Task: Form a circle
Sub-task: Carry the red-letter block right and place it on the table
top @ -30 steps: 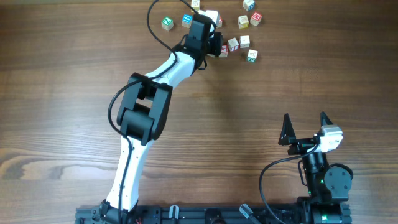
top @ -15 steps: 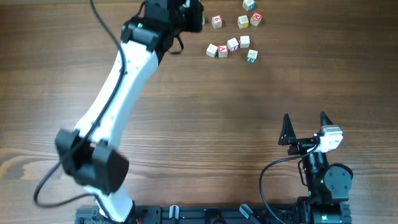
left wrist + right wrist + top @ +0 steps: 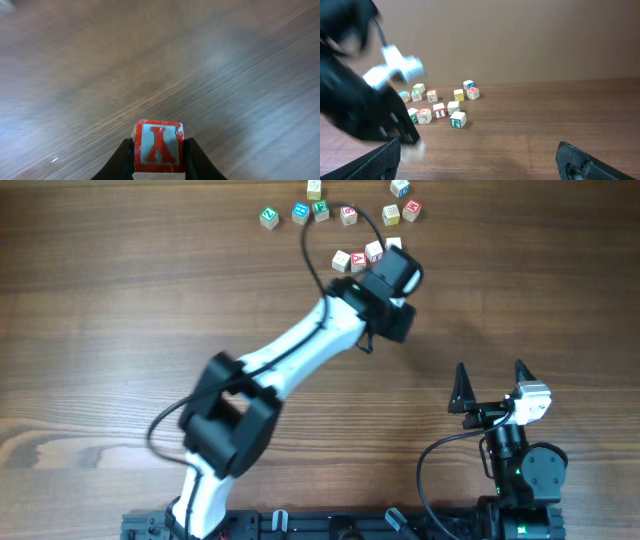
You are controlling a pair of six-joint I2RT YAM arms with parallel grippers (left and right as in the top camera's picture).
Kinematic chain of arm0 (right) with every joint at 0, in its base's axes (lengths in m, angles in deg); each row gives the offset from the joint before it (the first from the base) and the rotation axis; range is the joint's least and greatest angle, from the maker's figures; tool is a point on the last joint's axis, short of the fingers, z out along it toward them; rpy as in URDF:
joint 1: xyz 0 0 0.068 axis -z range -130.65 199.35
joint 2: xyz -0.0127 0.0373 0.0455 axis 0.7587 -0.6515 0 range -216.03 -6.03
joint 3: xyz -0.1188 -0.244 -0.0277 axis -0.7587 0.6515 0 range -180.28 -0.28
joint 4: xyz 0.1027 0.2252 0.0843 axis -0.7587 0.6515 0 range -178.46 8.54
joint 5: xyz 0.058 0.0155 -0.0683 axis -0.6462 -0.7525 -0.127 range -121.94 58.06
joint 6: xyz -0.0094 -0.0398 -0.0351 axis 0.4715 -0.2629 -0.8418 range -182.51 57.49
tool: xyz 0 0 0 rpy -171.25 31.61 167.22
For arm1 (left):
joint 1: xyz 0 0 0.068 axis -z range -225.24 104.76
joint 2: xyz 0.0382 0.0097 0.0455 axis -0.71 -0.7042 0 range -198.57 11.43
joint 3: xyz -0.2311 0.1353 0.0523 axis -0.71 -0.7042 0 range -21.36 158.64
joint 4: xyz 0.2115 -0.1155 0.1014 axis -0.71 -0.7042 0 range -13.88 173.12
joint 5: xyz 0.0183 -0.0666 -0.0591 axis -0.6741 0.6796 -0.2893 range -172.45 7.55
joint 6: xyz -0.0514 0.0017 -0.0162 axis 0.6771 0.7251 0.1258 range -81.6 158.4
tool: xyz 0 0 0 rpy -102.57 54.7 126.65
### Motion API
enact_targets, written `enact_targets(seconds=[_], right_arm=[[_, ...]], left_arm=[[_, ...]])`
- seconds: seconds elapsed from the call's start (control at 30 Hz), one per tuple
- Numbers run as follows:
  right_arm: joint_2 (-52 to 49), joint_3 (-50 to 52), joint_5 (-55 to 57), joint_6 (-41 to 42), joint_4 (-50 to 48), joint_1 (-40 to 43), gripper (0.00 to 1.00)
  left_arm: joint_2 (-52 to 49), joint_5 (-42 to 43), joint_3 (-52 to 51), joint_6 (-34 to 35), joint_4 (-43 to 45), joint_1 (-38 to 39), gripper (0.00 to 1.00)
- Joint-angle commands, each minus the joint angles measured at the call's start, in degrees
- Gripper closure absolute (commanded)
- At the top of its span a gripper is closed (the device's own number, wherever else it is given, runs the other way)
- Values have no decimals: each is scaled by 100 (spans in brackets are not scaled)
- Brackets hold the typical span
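Observation:
In the left wrist view my left gripper (image 3: 158,152) is shut on a wooden cube with a pale, red-edged face and a red letter X (image 3: 158,146), held over blurred bare wood. From overhead the left gripper (image 3: 392,326) hangs just on the near right of the circle (image 3: 358,261), a tight cluster of small cubes; the held cube is hidden there. In the right wrist view the cluster (image 3: 439,111) lies beside the blurred left arm (image 3: 365,115). My right gripper (image 3: 490,386) stands open near the front right, its fingers (image 3: 382,161) empty.
Several loose letter cubes lie in a row along the far edge, among them a green one (image 3: 268,217), a blue one (image 3: 300,213) and a red one (image 3: 347,214). A green-faced cube (image 3: 457,120) sits near the cluster. The left arm's cable (image 3: 318,250) loops over the cubes.
The left arm swung away to the far left edge, then back down to the near right of the cluster. Its jaws have closed. The right arm has not moved.

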Motion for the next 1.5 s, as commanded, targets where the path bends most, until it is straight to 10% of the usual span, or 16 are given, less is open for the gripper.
enact_targets(seconds=[0.0,1.47], right_arm=[[35,7,39,-22,-17,-26,0],[35,7,39,-22,-17,-24,0]], left_arm=[[-505,-35,-66,98,20,170,85],[-1187,308,-66,710,2345,527,73]])
